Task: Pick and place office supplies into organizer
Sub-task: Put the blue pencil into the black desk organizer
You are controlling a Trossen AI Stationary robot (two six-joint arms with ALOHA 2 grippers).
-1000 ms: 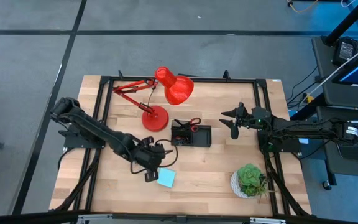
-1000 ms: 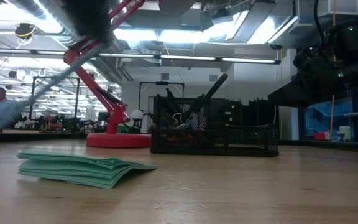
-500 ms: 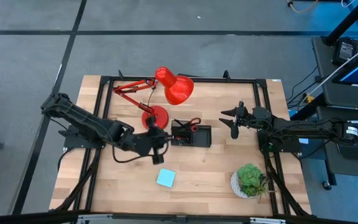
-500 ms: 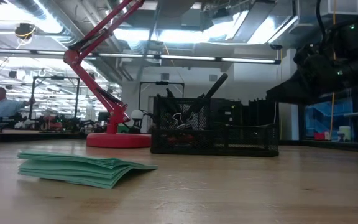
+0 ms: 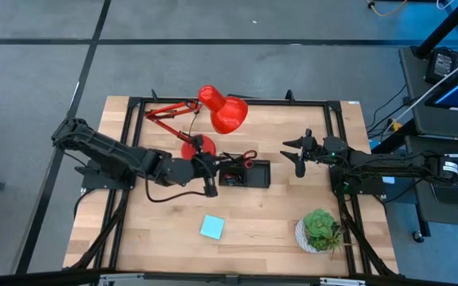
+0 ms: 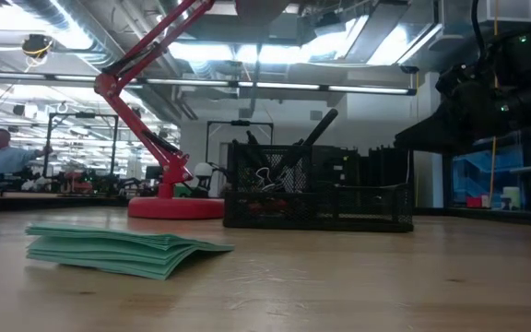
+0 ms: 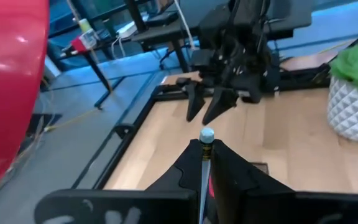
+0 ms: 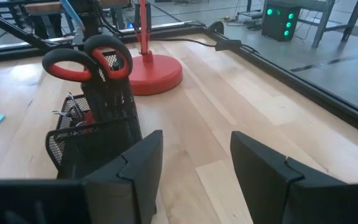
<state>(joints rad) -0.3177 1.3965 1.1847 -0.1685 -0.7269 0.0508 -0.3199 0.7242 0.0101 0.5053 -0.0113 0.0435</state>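
At the table's centre in the high view, the organizer point(image 5: 245, 171) sits just at four o'clock of the lamp base point(image 5: 198, 148), with the scissors point(image 5: 247, 156) standing handles-up in its rear cup. The left tool point(image 5: 210, 183) hangs at the organizer's nine o'clock edge, clenched on a thin pen point(image 7: 205, 163) that the left wrist view shows pinched between the two fingers, its rounded cap poking forward. The step in hand looks like the carry-in: the pen is gripped and brought to the organizer but not yet dropped. Next, the tool would need to shift toward three o'clock until the pen is over a compartment, tip it upright, then let go without knocking the scissors. The pad point(image 5: 211, 227) lies on the bare wood at six o'clock of the left tool, well apart from it, and is likely the next pick. The right tool point(image 5: 298, 164) waits at three o'clock of the organizer, fingers spread and holding nothing, with the plant point(image 5: 321, 229) near it at five o'clock.
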